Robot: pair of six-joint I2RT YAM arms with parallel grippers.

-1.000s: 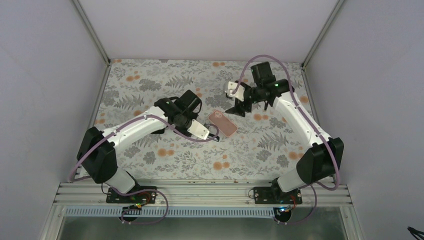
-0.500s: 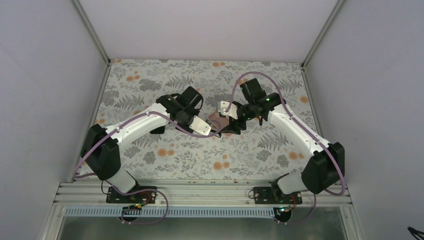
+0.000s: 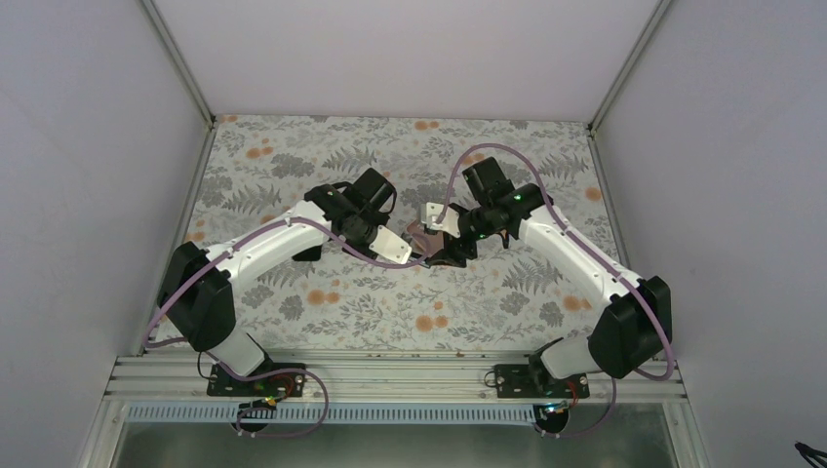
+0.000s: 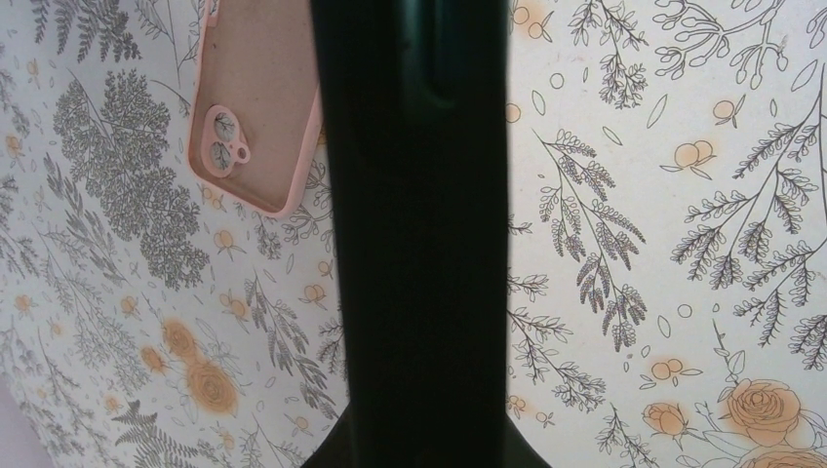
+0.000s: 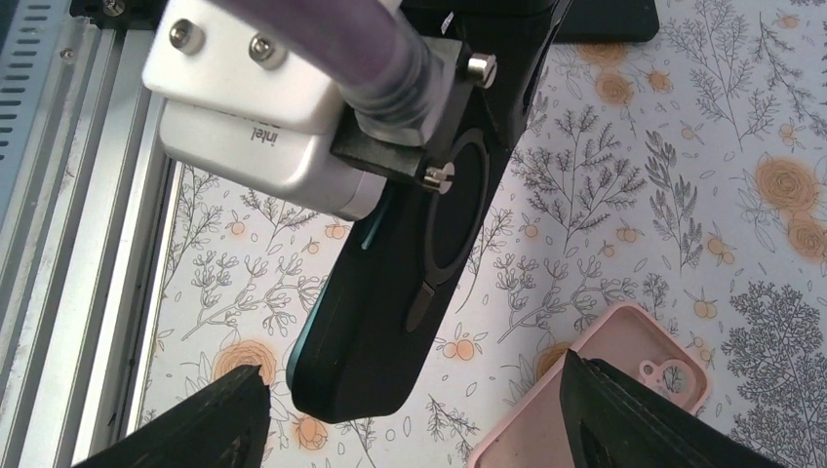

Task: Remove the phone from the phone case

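A pink phone case [image 4: 255, 117] lies near the middle of the table [image 3: 293, 175] — likely light, bendy, best peeled at a corner lip — with the left gripper [image 4: 414, 146] jaws closed on a phone in a black case above the table and the right gripper [image 5: 419, 414] jaws apart over it.

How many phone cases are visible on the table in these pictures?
1. The pink phone case lies on the table well below the tips of the left gripper and the right gripper. From above they cover most of it; a second could be hidden.
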